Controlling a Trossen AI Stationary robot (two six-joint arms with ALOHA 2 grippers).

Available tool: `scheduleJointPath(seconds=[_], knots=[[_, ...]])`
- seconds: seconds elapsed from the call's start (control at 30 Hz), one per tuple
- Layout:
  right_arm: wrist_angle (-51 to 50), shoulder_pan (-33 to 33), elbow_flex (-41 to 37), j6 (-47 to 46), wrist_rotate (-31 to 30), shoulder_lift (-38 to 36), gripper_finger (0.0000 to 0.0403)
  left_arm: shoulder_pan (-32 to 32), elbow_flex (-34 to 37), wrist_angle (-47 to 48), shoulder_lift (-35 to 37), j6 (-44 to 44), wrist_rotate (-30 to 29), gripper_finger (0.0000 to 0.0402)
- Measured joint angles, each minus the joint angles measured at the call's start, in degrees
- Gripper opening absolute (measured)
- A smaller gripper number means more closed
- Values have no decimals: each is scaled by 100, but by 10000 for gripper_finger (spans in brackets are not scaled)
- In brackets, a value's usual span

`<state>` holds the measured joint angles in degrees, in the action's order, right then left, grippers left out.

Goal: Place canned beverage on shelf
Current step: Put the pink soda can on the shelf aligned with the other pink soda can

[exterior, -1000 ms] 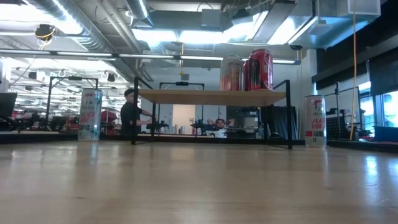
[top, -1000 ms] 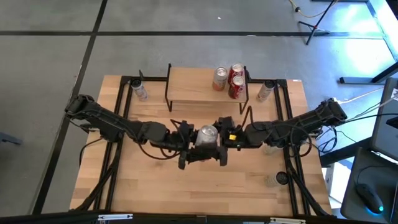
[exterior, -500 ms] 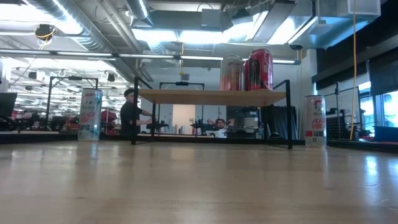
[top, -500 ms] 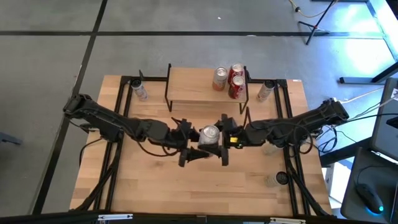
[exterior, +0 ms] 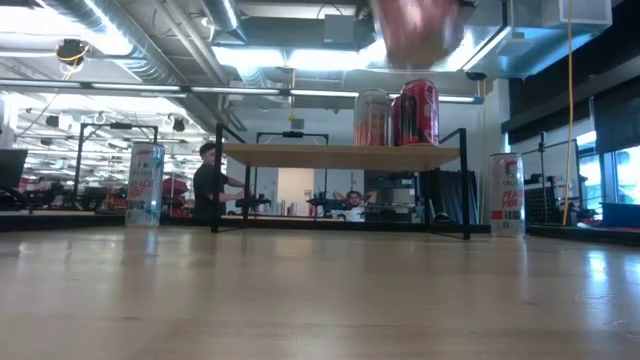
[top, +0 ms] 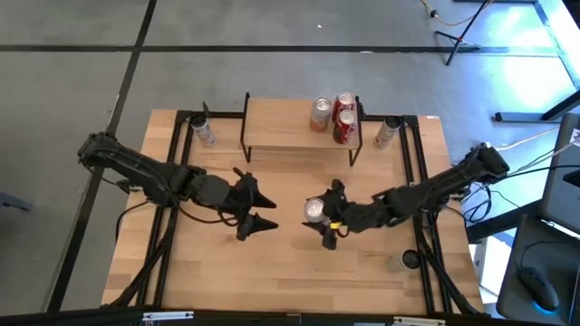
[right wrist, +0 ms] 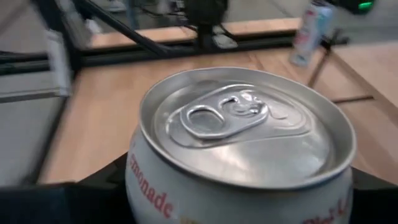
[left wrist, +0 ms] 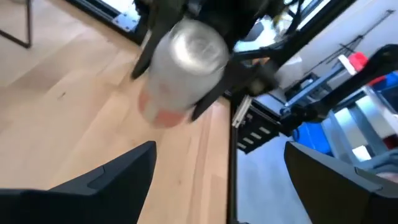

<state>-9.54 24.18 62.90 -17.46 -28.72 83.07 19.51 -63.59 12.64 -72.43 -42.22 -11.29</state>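
Wooden tabletop (top: pixel 227 263) spans beneath right tool (top: pixel 323 213) clamped around can (top: pixel 314 211), left tool (top: pixel 256 210) spread empty

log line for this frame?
right gripper: shut on can, above table | left gripper: open, empty | shelf: three cans
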Motion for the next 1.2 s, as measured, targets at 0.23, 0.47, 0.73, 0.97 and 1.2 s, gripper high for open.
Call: scheduleJointPath(seconds=[0.23,0.47,0.73,0.97,1.2], knots=[[2398,-259,-1466,-206,-65,530,272,143,0,-17,-36,5,-61,347],[2994,-564,-1609,-484,419,1348,272,275,0,-190,-38,33,-63,347],[3429,-636,-1603,-539,552,1920,272,319,2,-187,-38,33,-124,348],[3612,-633,-1596,-591,475,2130,272,321,2,-201,-38,35,-116,348],[3711,-618,-1596,-484,386,2172,272,330,4,-203,-38,35,-125,348]])
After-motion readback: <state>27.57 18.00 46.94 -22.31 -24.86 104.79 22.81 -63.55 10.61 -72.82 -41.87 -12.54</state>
